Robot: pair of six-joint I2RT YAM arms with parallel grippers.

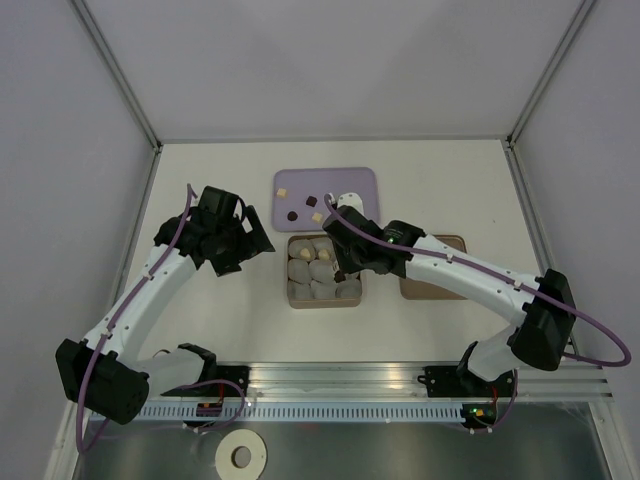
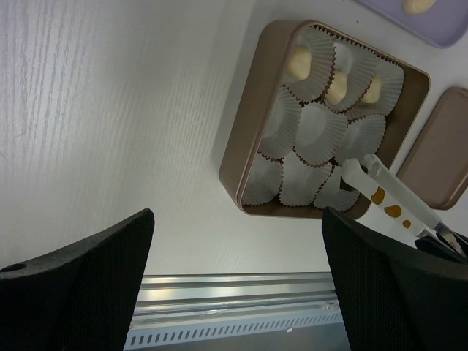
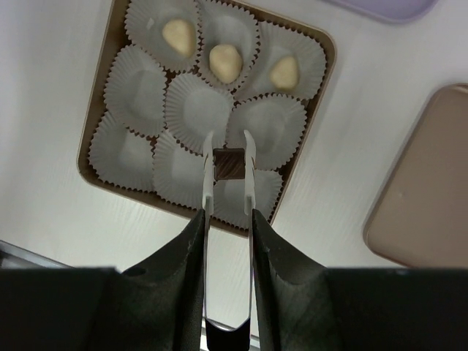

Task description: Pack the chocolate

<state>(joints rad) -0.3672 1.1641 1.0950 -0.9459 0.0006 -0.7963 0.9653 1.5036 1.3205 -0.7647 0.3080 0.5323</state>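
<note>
My right gripper (image 3: 228,219) is shut on white tweezers (image 3: 207,183), whose tips pinch a dark brown chocolate (image 3: 230,164). It hangs over the near-right paper cups of the tan box (image 3: 324,51). Three cups along the box's far row each hold a cream chocolate (image 3: 225,62). In the top view more pieces, cream (image 1: 282,191) and dark (image 1: 293,214), lie on the purple tray (image 1: 355,180) behind the box (image 1: 325,304). My left gripper (image 2: 238,241) stands open and holds nothing, left of the box (image 2: 245,131) above bare table.
The flat brown lid (image 1: 420,288) lies right of the box, partly under my right arm. A metal rail (image 1: 400,375) runs along the near table edge. A white roll (image 1: 240,457) sits below it. Walls enclose the table on three sides.
</note>
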